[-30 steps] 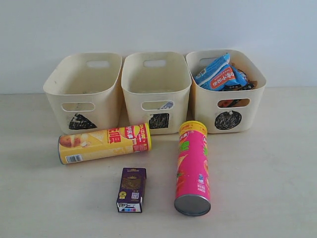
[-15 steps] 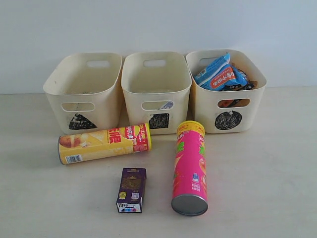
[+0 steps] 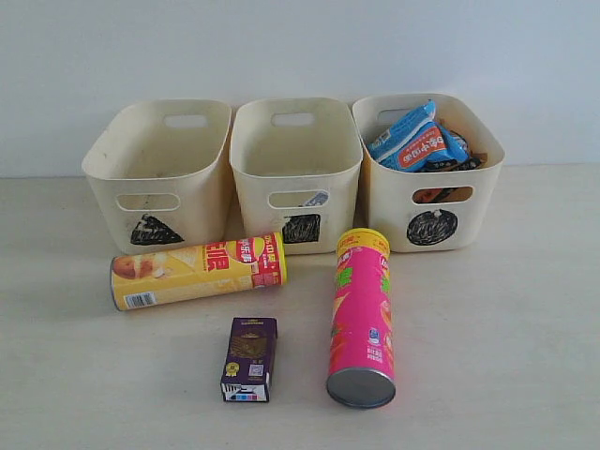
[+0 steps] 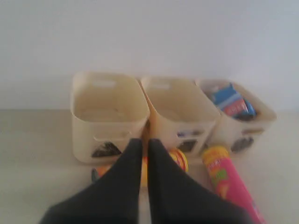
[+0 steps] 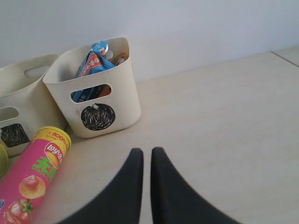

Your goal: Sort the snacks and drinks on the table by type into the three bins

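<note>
On the table (image 3: 497, 328) a yellow chip tube (image 3: 197, 272) lies in front of the triangle bin (image 3: 155, 178) and the square bin (image 3: 295, 173). A pink chip tube (image 3: 361, 319) lies end-on in front of the circle bin (image 3: 431, 187), which holds blue-white and orange packets (image 3: 417, 141). A dark purple drink carton (image 3: 250, 359) lies nearest. My left gripper (image 4: 144, 142) is shut and empty, well short of the yellow tube (image 4: 180, 158). Short of the pink tube (image 5: 32, 182), my right gripper (image 5: 146, 151) hangs shut and empty over bare table. Neither gripper shows in the exterior view.
A bit of something blue and white (image 3: 317, 199) shows through the square bin's handle cutout. The triangle bin looks empty inside. A pale wall stands right behind the bins. The right wrist view shows a table edge (image 5: 285, 53) far off.
The pink tube's near metal end rocked slightly to the left and part of the way back. Everything else lies as before.
</note>
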Available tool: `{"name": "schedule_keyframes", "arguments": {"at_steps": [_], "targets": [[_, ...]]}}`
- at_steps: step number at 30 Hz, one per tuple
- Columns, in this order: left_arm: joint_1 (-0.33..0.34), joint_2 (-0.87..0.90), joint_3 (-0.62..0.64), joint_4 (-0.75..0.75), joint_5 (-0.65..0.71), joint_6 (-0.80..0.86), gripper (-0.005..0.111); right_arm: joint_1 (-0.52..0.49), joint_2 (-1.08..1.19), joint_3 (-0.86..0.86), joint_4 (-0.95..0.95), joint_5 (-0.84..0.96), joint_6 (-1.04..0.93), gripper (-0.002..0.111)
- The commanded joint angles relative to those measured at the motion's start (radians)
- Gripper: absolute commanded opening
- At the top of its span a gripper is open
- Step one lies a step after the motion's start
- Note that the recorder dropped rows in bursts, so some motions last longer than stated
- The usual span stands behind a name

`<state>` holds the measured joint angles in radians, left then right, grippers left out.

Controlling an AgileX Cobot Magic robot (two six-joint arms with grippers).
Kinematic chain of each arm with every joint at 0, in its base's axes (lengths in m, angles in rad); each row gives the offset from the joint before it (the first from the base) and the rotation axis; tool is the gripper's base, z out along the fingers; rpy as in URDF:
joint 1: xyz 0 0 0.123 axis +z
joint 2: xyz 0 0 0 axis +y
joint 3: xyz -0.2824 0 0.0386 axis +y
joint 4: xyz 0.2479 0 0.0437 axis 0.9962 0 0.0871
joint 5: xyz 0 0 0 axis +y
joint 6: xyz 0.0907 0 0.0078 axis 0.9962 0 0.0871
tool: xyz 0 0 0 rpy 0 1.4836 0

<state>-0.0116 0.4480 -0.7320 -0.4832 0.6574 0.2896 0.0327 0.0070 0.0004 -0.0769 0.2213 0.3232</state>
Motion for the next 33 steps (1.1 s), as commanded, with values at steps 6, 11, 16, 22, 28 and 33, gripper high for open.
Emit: {"name": "schedule_keyframes", "arguments": {"at_steps": [6,11,16,22,28,33], "targets": [[-0.043,0.361,-0.235,-0.15,0.416,0.189,0.004,-0.003,-0.007,0.0,-0.007,-0.001,-0.001,0.002],[-0.194,0.515,-0.282,-0.168,0.49,0.214,0.004,-0.003,-0.007,0.0,-0.007,-0.001,-0.001,0.002],[-0.303,0.662,-0.31,-0.136,0.525,0.194,0.004,-0.003,-0.007,0.0,-0.007,-0.001,-0.001,0.002],[-0.395,0.841,-0.31,-0.137,0.516,0.183,0.036,-0.003,-0.007,0.0,-0.007,-0.001,-0.001,0.002],[-0.407,1.015,-0.312,-0.16,0.406,0.12,0.089,-0.003,-0.007,0.0,-0.007,-0.001,-0.001,0.002],[-0.429,1.155,-0.373,-0.073,0.379,-0.076,0.087,-0.003,-0.007,0.0,-0.007,-0.001,-0.001,0.002]]}}
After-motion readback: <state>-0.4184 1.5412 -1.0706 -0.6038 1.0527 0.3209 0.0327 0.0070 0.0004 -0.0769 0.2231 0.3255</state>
